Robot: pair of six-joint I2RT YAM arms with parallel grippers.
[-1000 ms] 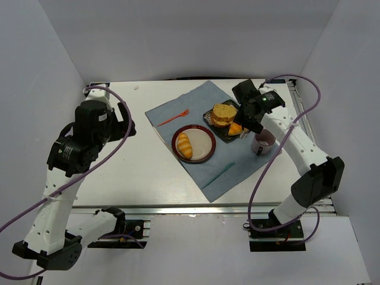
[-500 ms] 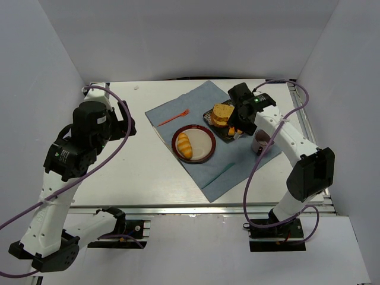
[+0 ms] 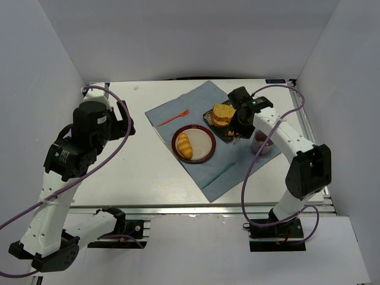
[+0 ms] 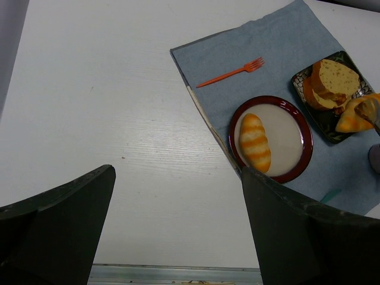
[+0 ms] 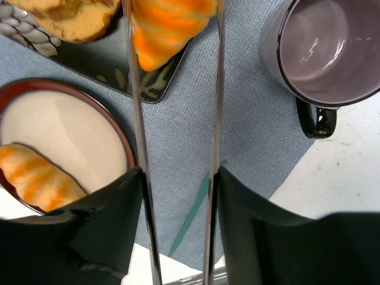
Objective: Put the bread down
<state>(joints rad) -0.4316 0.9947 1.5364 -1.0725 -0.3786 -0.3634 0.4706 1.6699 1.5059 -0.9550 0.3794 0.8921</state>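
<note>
The pale golden bread point(image 3: 185, 144) point(image 4: 255, 142) point(image 5: 38, 178) lies on a red-rimmed plate point(image 3: 206, 142). In the right wrist view the darker orange bread point(image 5: 169, 27) point(image 4: 350, 122) sits at the edge of a dark tray point(image 5: 101, 59). My right gripper point(image 3: 240, 116) point(image 5: 178, 178) is shut on metal tongs point(image 5: 135, 119), and their two blades stand on either side of the orange bread. Whether the blades press it I cannot tell. My left gripper point(image 4: 178, 225) hangs open and empty over bare table at the left.
A round stacked bun point(image 3: 223, 114) shares the dark tray. A purple mug point(image 3: 263, 142) point(image 5: 329, 50) stands just right of it. A blue cloth point(image 3: 178, 107) carries the plate, the tray, an orange fork point(image 3: 174, 117) and a teal stick point(image 3: 218, 175).
My right gripper has moved down and slightly left over the dark tray, and the tong blades have drawn closer together around the orange bread. The left arm has barely moved.
</note>
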